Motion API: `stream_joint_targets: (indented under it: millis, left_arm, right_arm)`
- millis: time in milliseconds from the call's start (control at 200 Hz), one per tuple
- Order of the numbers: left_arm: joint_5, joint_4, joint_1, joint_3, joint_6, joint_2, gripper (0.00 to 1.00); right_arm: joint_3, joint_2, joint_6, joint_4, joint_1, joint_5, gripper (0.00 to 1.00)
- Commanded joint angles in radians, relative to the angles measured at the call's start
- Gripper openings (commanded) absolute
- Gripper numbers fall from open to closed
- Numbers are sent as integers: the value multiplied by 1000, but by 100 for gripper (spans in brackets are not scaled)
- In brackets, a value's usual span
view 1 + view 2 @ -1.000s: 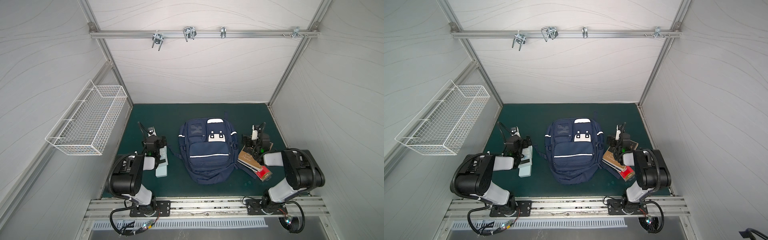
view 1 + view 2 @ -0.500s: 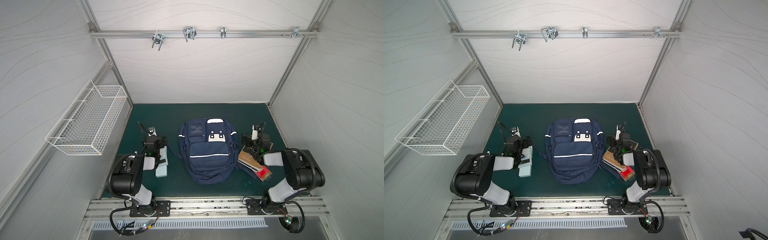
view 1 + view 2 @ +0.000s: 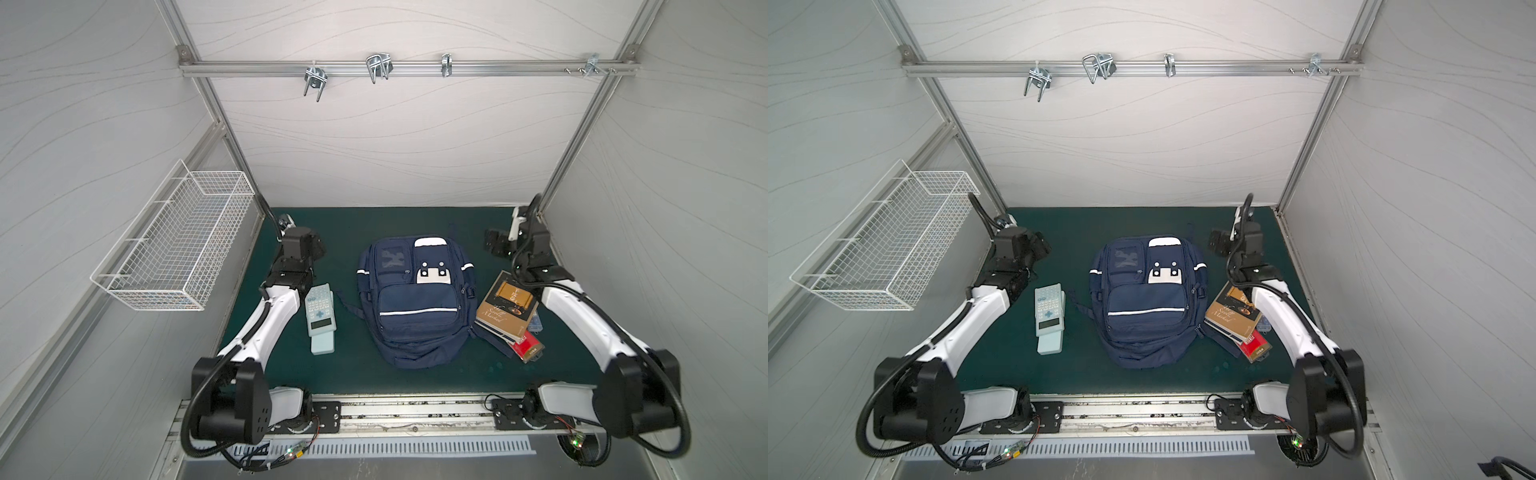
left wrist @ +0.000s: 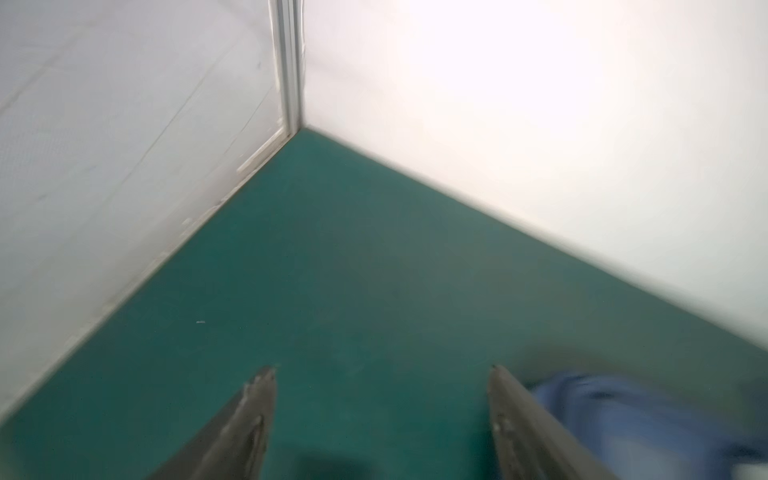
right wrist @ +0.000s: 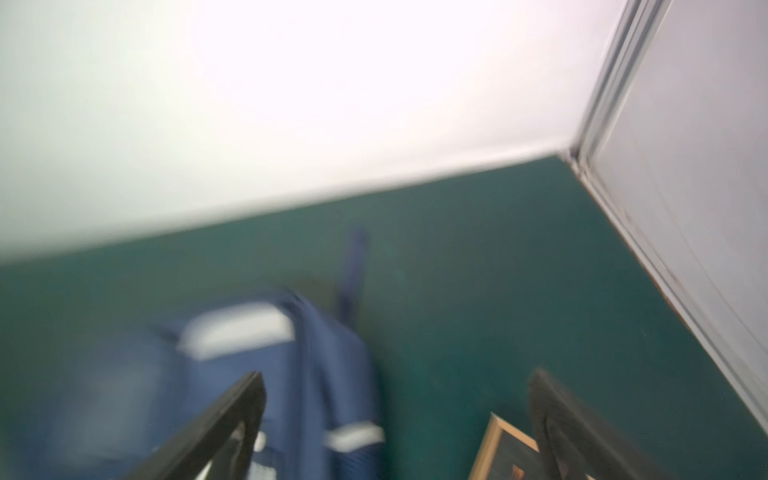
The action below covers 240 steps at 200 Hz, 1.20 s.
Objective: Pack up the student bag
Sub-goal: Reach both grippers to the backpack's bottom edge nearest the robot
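In both top views the student bag lies flat mid-frame on the green mat, with a calculator left of it and stacked books right of it. Only the left wrist view shows the left gripper with jaws spread and empty over bare mat, by what seems a blurred blue bag edge. The right wrist view shows the right gripper equally spread and empty, facing the bag's white patch and a book corner.

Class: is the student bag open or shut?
Shut, as far as the top views show: the student bag lies flat, front side up, with no gaping opening or lining showing.
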<state>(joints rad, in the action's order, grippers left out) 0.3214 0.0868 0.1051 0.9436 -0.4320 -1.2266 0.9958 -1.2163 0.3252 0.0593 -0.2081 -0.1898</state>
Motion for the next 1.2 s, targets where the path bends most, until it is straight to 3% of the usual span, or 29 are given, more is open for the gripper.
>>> stream_joint_targets:
  millis: [0, 50, 160, 230, 305, 365, 465, 535, 670, 745, 815, 875, 1055, 1195]
  left_arm:
    - [-85, 363, 175, -58, -348, 123, 80]
    - [-79, 396, 285, -114, -440, 193, 82]
    - [-59, 458, 510, -235, -640, 315, 85]
    - [-67, 479, 641, -300, -765, 356, 86]
    - [-49, 505, 751, -329, -844, 365, 87]
    - [-43, 535, 788, -331, -863, 349, 89]
    - [-96, 496, 788, -363, -884, 288, 92]
    - [-157, 354, 788, -407, -898, 227, 92]
    - [-237, 193, 749, -422, -933, 76, 84]
    - [-312, 134, 688, -414, -929, -2, 70]
    - [-369, 111, 609, -399, -906, -55, 47]
    - [-409, 101, 533, -371, -858, -87, 34]
    - [-471, 167, 324, -166, -643, -235, 1]
    - [-468, 214, 194, 24, -520, -401, 0]
  right_arm:
    - [-46, 40, 332, 388, 108, 336, 99]
    - [-10, 17, 322, 504, 98, 401, 99]
    - [88, -34, 248, 781, -122, 208, 99]
    - [95, -49, 260, 895, -256, 149, 99]
    - [59, -46, 286, 939, -365, 159, 95]
    - [32, -38, 316, 960, -432, 151, 92]
    - [6, -37, 329, 982, -483, 147, 88]
    - [-7, -40, 318, 981, -483, 159, 86]
    - [-20, -99, 273, 887, -484, 289, 77]
    - [0, -161, 261, 867, -485, 289, 66]
    - [37, -214, 257, 852, -483, 289, 53]
    - [61, -249, 255, 818, -484, 321, 43]
    - [153, -368, 237, 712, -486, 430, 32]
    - [275, -465, 211, 695, -507, 482, 31]
